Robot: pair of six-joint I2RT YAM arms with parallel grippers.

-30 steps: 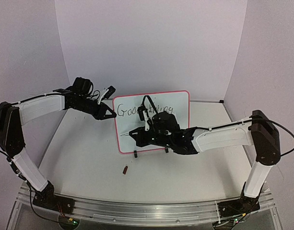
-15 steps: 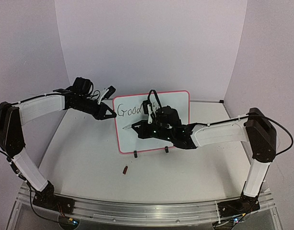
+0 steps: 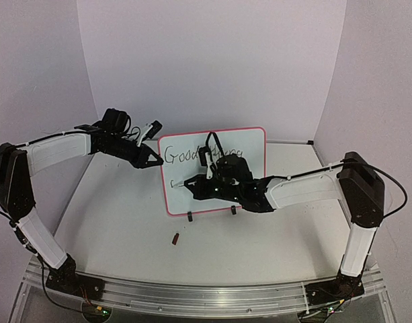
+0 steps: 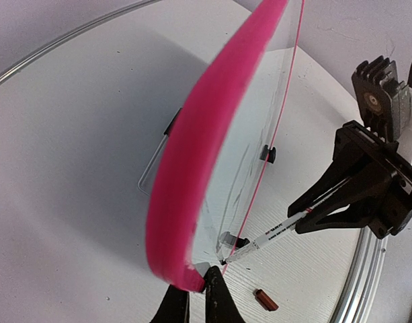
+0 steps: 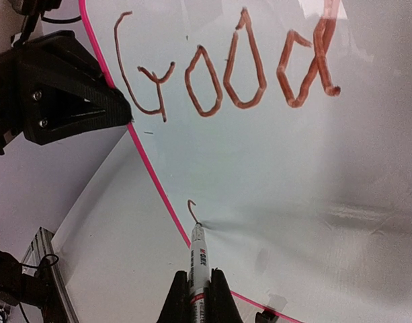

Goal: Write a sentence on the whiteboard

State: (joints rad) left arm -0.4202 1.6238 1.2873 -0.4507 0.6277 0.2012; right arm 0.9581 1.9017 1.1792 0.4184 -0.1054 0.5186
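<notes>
The whiteboard (image 3: pixel 255 158) stood upright on its clip feet near the middle of the table (image 3: pixel 111 222). The left pincer (image 3: pixel 154 161) was clamped shut on the pink frame at about the board's 10 o'clock. The right pincer (image 5: pixel 195 296) was closed on a marker (image 5: pixel 197 259), whose tip touched the glossy face toward 8 o'clock. There a small hooked stroke (image 5: pixel 190 210) opened the second line of the sentence (image 5: pixel 226 74). "Good" headed the first line, and the right arm partly hid the letters after it. To write this line well, the marker probably needed light, even pressure. The strokes would have to run toward 3 o'clock, level with the line above. The left pincer's hold mattered, since a hard push could tip or slide the board.
</notes>
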